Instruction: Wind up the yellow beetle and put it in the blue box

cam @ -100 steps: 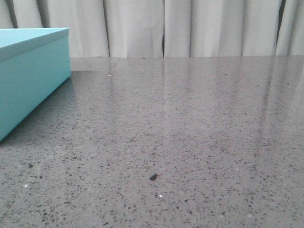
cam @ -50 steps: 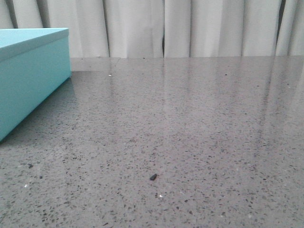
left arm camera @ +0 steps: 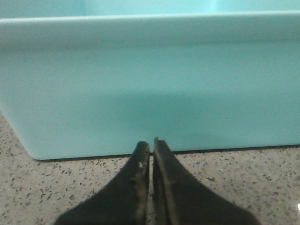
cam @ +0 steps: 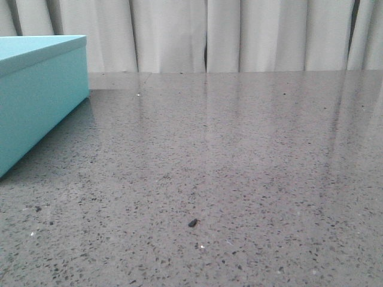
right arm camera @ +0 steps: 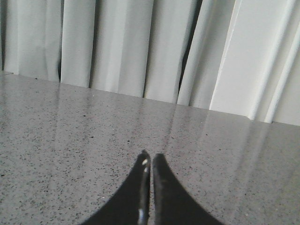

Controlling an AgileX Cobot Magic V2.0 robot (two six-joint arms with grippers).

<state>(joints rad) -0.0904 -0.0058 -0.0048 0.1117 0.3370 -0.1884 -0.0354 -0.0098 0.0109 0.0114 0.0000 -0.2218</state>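
**No Change Across Front-View Frames**

Nothing has shifted over the last second. The turquoise-blue rectangular box (cam: 36, 89) sits at the left of the grey speckled stone counter (cam: 239, 167). The left hand (left arm camera: 151, 145), closed and empty, faces its wall; the right hand (right arm camera: 150, 159) is likewise closed. No yellow beetle is visible, so the scene fits either start or completion.

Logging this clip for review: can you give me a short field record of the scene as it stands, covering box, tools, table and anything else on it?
box: blue box at the table's left side
left tool: left tool shut, empty, low over the table, facing the box wall
right tool: right tool shut, empty, facing the curtain
table: grey speckled table
debris: small dark speck near the front
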